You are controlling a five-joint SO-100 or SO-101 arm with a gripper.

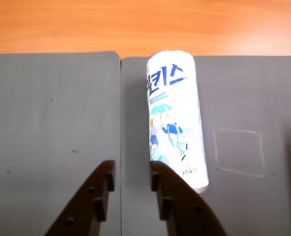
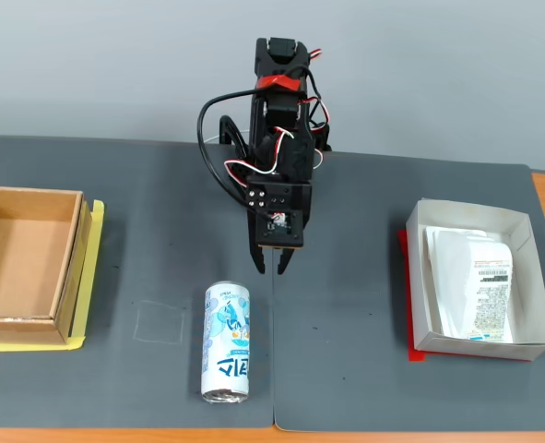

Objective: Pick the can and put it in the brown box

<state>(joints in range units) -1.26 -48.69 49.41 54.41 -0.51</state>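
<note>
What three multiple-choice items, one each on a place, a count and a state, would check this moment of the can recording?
1. In the fixed view, where is the brown box?
A. left edge
B. right edge
C. under the arm

2. How many boxes are on the mats?
A. one
B. two
C. three

3. How is the can placed?
A. upright
B. lying on its side
C. held by the fingers

Key: 1 A, it sits at the left, on a yellow sheet. 2 B, the brown one plus the white box holding receipts. 3 B, it lies flat on the mat, and the gripper is open beside it, holding nothing.
</note>
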